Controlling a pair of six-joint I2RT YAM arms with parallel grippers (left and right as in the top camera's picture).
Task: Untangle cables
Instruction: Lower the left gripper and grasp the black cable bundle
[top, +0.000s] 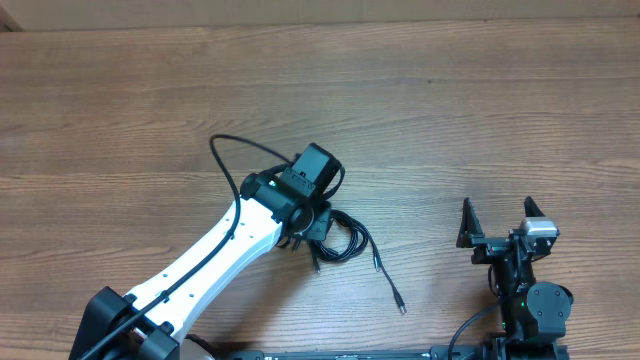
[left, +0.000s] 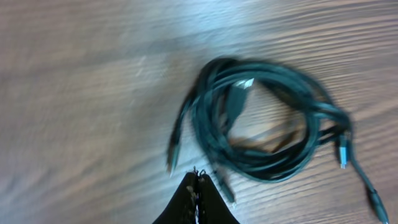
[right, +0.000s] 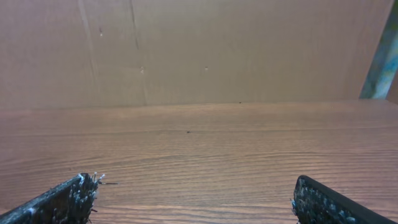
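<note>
The cables (left: 261, 118) lie as a coiled black bundle on the wooden table, with several plug ends sticking out. In the overhead view the bundle (top: 350, 240) is partly hidden under my left arm, and one strand trails to a plug (top: 399, 303) at the right. My left gripper (left: 198, 177) is shut and empty, its tips just short of the bundle's near side. My right gripper (top: 497, 218) is open and empty, well to the right of the cables, with only bare table between its fingers (right: 193, 193).
A thicker black wire (top: 235, 150) fixed to my left arm loops out over the table. A brown wall (right: 199, 50) rises behind the table's far edge. The right arm base (top: 530, 305) sits at the front right edge.
</note>
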